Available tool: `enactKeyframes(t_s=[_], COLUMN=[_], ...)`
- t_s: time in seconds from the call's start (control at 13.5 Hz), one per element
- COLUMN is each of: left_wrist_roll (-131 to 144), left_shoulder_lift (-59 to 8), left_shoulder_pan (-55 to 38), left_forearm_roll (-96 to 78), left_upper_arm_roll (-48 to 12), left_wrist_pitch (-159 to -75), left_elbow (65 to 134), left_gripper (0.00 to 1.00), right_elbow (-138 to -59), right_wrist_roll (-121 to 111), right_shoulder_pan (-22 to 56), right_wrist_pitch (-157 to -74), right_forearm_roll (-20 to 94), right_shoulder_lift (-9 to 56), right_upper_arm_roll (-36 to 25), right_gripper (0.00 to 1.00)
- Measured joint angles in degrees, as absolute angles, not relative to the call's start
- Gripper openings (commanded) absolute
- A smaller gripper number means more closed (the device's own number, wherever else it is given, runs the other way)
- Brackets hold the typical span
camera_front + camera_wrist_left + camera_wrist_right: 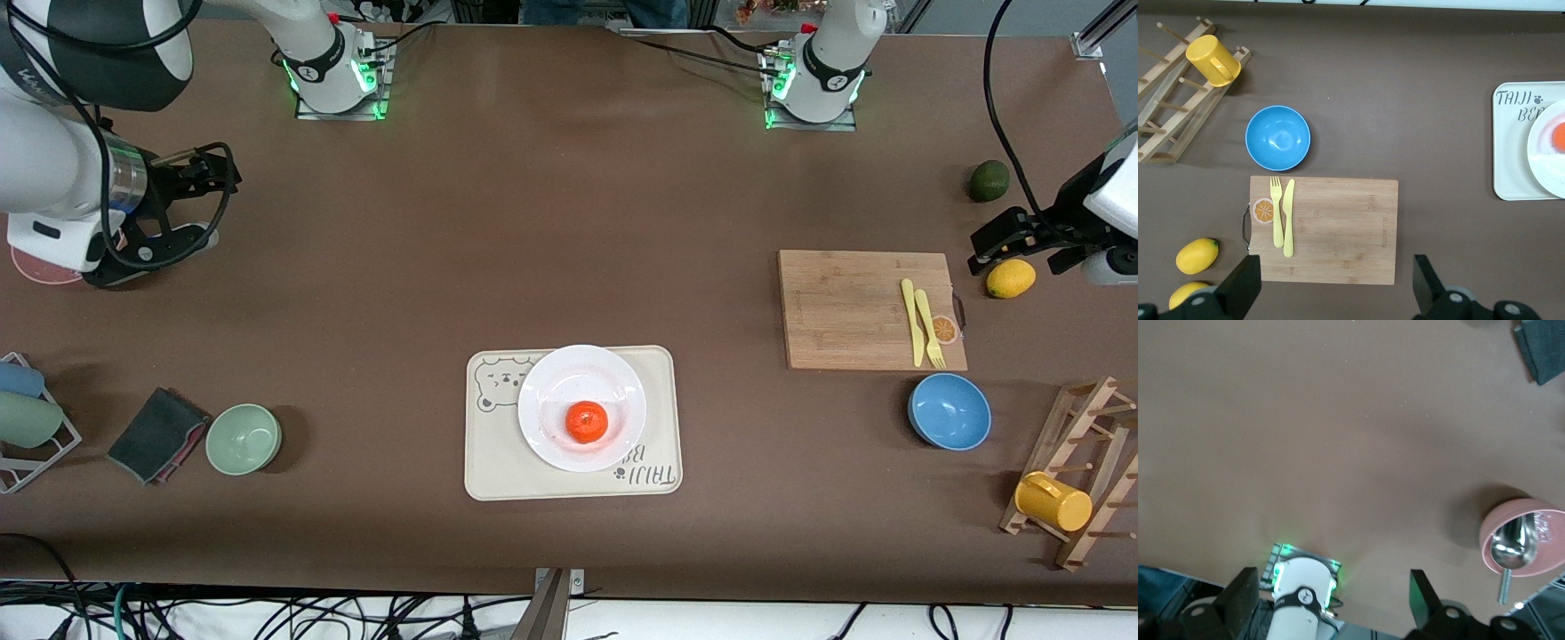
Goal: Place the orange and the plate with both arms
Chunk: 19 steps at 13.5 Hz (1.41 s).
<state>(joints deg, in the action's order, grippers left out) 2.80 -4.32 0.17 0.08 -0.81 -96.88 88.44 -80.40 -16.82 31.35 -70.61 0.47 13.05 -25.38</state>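
One orange (587, 421) sits on plate (581, 407) in tray (498, 467); both arms' jaws open, empty.

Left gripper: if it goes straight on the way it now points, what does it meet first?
Probably the wooden cutting board: the open left gripper looks straight down, its fingers framing the board's edge. Depth is unclear; nothing else shows between.

- Plate (1546, 157) and orange (1559, 137): cut off by the left wrist view's edge.
- Pink bowl (40, 267): mostly hidden under the right tool (191, 206) in the front view.
- Second lemon (1188, 293): partly hidden by a left tool finger (1238, 288).
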Motion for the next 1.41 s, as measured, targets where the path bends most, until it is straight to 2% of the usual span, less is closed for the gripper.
enactKeyframes(t_s=[0.22,0.37,0.45,0.89,1.11,1.41], left_wrist_roll=[2.8,2.8,2.8,2.9,3.5,4.0], left_shoulder_lift=[-4.3,-4.3,-4.3,-4.3,-4.3,-4.3], left_shoulder_pan=[0.1,0.1,0.1,0.0,-0.8,-1.1], left_forearm_roll=[0.1,0.1,0.1,0.1,0.1,0.1], left_upper_arm_roll=[-0.8,-0.8,-0.8,-0.8,-1.1,-1.3], left_wrist_pitch=[-96.9,-96.9,-96.9,-96.9,-96.9,-96.9], left_elbow=[88.4,88.4,88.4,88.4,88.4,88.4], left_gripper=[1.0,1.0,1.0,1.0,1.0,1.0], right_elbow=[-94.7,-102.5,-103.9,-97.1,-96.2,-96.2], right_wrist_roll=[-13.3,-13.4,-13.4,-13.2,-4.5,-6.1], right_shoulder_pan=[17.6,11.0,9.2,1.5,0.8,0.6], right_wrist_pitch=[-81.2,-86.7,-88.0,-91.6,-90.3,-90.4], right_forearm_roll=[-0.6,-0.7,-0.7,-0.6,-0.6,-0.6], right_shoulder_lift=[3.5,-1.4,-2.7,-2.2,-2.2,-1.8], right_upper_arm_roll=[-11.2,-7.2,-6.6,-4.4,-2.6,-2.1], right_gripper=[1.0,1.0,1.0,1.0,1.0,1.0])
